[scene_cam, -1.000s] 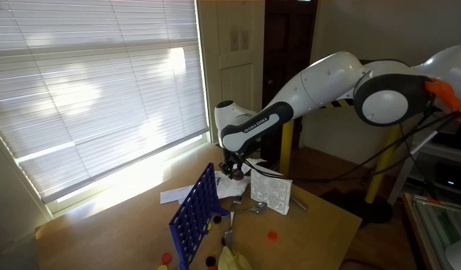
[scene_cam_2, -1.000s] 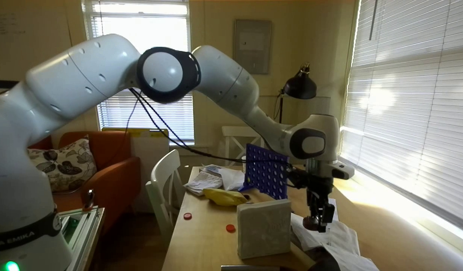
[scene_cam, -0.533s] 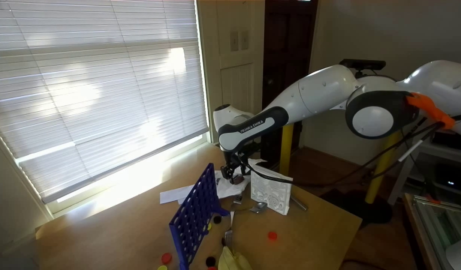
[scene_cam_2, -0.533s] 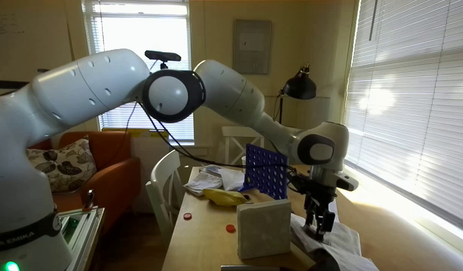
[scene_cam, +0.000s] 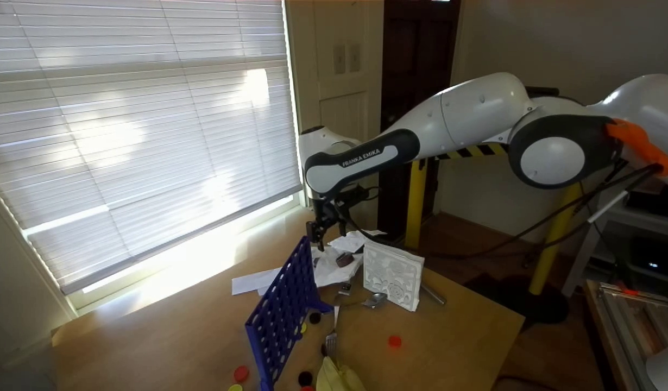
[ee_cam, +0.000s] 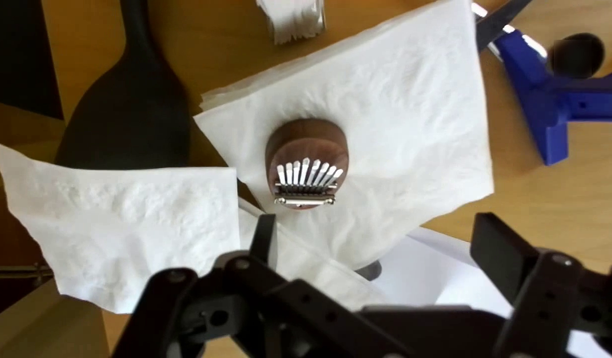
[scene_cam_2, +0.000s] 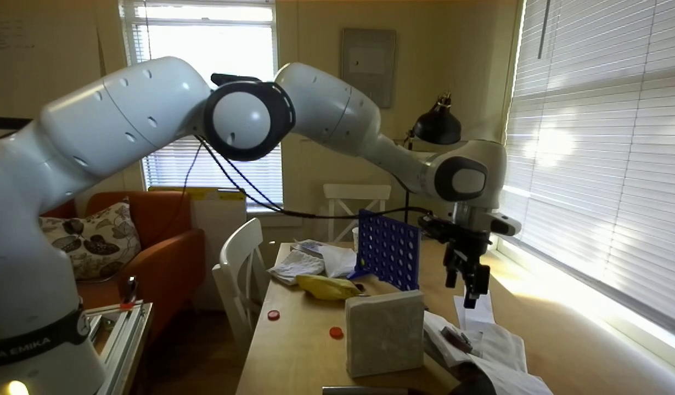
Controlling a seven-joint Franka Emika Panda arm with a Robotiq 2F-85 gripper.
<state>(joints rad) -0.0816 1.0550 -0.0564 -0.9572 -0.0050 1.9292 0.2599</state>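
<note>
Brown wood marks the kalimba [ee_cam: 308, 164], which we see on the white sheet [ee_cam: 420, 129] at the wrist view's upper centre, its tines [ee_cam: 305, 173] running up the frame; our gripper [ee_cam: 379, 241], spread wide and empty, sits apart, lower right.
</note>
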